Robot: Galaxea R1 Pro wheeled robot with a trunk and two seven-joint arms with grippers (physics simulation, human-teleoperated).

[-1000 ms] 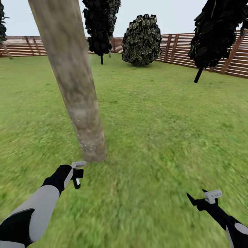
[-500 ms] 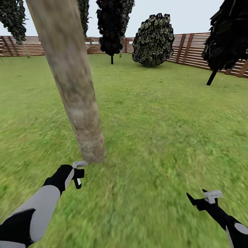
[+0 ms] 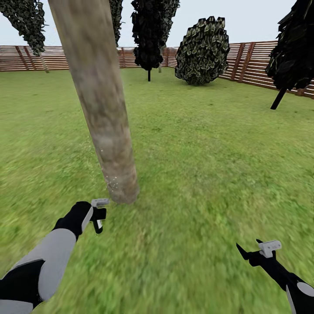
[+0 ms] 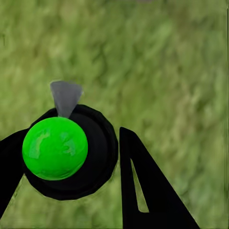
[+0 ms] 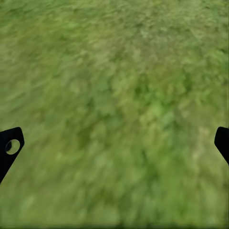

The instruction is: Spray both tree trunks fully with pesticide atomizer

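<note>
Atomizer (image 4: 67, 152) sits clamped in my left gripper (image 3: 98, 214), low at near left, just short of the trunk (image 3: 104, 122). My right gripper (image 3: 255, 250) hangs spread over grass (image 3: 209, 174). Far off, fence (image 3: 253, 65).

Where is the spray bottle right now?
In the head view the pesticide atomizer sits in the left tool, low on the left, just in front of the thick tree trunk's base.
</note>
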